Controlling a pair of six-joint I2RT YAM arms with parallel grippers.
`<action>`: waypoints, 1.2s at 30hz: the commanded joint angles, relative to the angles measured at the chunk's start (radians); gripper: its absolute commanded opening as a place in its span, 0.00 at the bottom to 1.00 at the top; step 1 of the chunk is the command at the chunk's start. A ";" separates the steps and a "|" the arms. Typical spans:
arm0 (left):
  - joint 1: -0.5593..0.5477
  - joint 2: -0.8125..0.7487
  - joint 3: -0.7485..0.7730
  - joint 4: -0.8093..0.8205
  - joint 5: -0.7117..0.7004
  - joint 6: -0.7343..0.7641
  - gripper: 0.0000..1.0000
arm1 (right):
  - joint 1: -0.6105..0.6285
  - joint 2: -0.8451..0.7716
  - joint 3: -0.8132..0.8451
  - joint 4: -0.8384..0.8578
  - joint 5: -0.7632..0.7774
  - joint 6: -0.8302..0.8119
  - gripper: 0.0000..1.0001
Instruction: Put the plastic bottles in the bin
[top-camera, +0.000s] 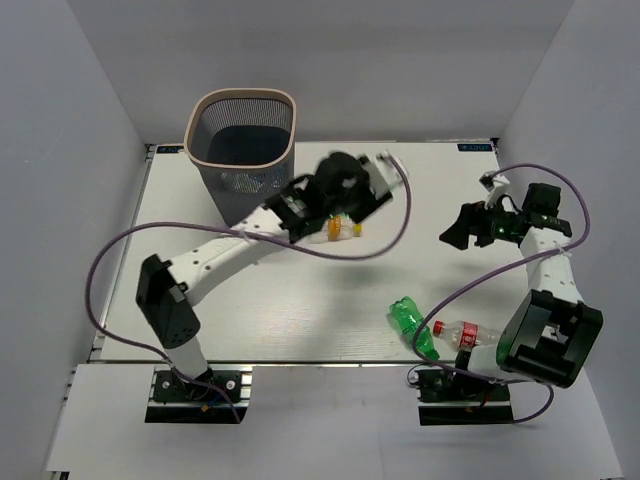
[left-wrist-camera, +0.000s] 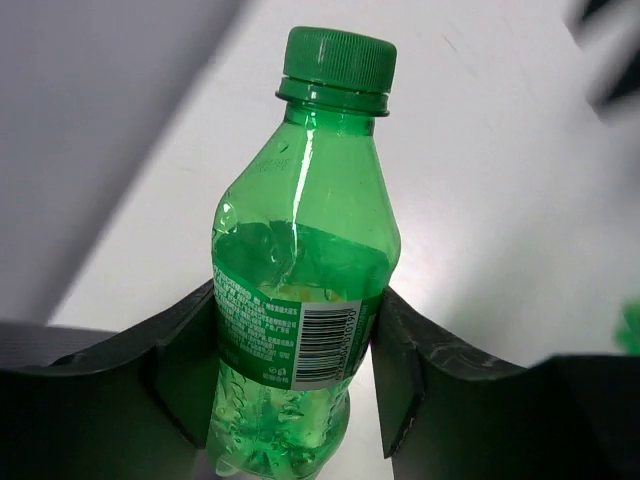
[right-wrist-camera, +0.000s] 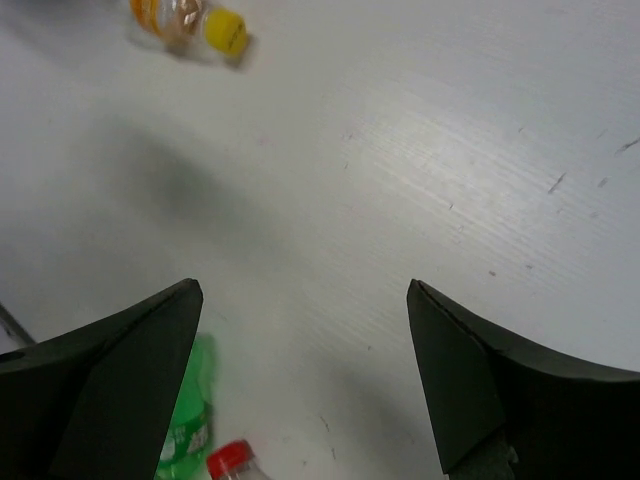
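Observation:
My left gripper (left-wrist-camera: 295, 370) is shut on a green bottle (left-wrist-camera: 305, 260) with a green cap, held by its labelled waist. In the top view that gripper (top-camera: 345, 185) is raised to the right of the bin (top-camera: 240, 100), and the held bottle is hidden there. A small orange bottle (top-camera: 340, 229) with a yellow cap lies on the table under it and also shows in the right wrist view (right-wrist-camera: 190, 22). My right gripper (top-camera: 458, 228) is open and empty above the table (right-wrist-camera: 300, 300). A second green bottle (top-camera: 412, 326) and a clear red-capped bottle (top-camera: 462, 333) lie near the right arm's base.
The bin stands at the table's back left, against the far edge. White walls close in the table (top-camera: 300, 310) on three sides. The left arm's purple cable (top-camera: 330, 255) loops over the middle of the table. The red cap (right-wrist-camera: 232, 462) and green bottle (right-wrist-camera: 188, 420) sit below the right fingers.

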 joint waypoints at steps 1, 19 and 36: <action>0.068 -0.085 0.141 0.063 -0.102 -0.086 0.22 | 0.013 0.048 0.028 -0.238 -0.065 -0.296 0.89; 0.614 0.096 0.467 -0.041 -0.316 -0.489 0.91 | 0.371 0.105 0.074 -0.417 0.159 -0.250 0.90; 0.413 -0.071 0.214 -0.049 0.565 -0.244 0.99 | 0.607 0.116 -0.032 -0.471 0.375 -0.199 0.90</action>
